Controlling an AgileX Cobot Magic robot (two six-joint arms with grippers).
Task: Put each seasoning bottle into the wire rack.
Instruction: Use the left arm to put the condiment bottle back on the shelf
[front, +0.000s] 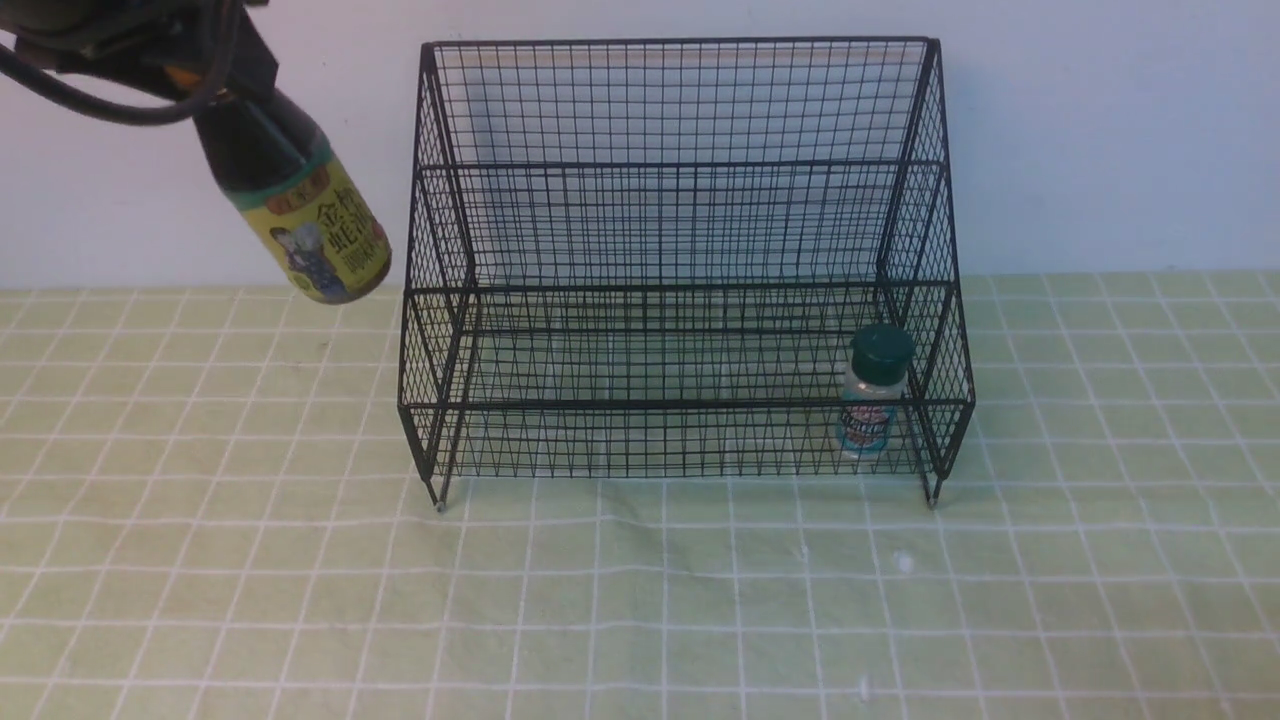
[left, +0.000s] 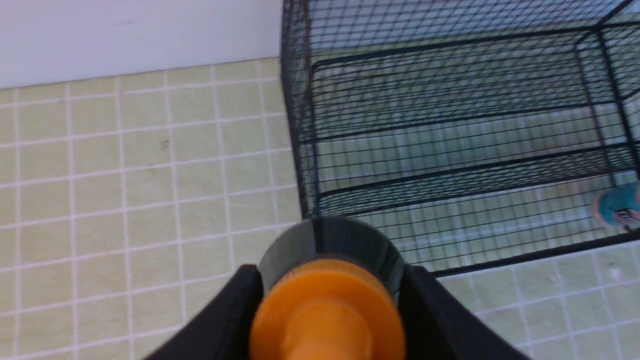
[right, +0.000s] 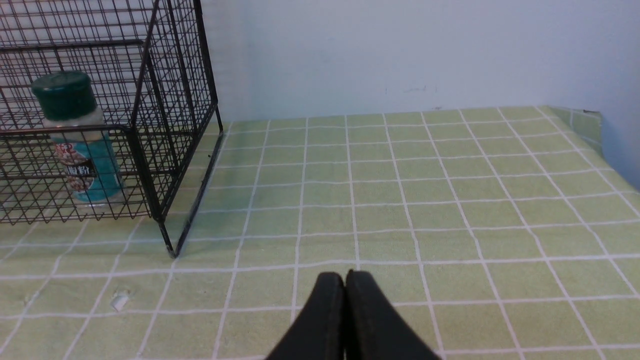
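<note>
The black wire rack (front: 680, 404) stands at the back middle of the table. A small clear shaker (front: 872, 395) with a dark green lid stands upright in the lower tier's right corner, also seen in the right wrist view as the shaker (right: 80, 140). My left gripper (front: 215, 95) is shut on the neck of the dark-sauce bottle (front: 300, 220), which hangs tilted in the air left of the rack. In the left wrist view the orange cap (left: 325, 310) sits between the black fingers (left: 240, 310). My right gripper (right: 345, 275) is shut and empty, low over the cloth right of the rack (right: 150, 165).
A green checked cloth (front: 640, 600) covers the table. A white wall (front: 1100, 130) rises right behind the rack. The cloth's far right edge (right: 595, 130) shows in the right wrist view.
</note>
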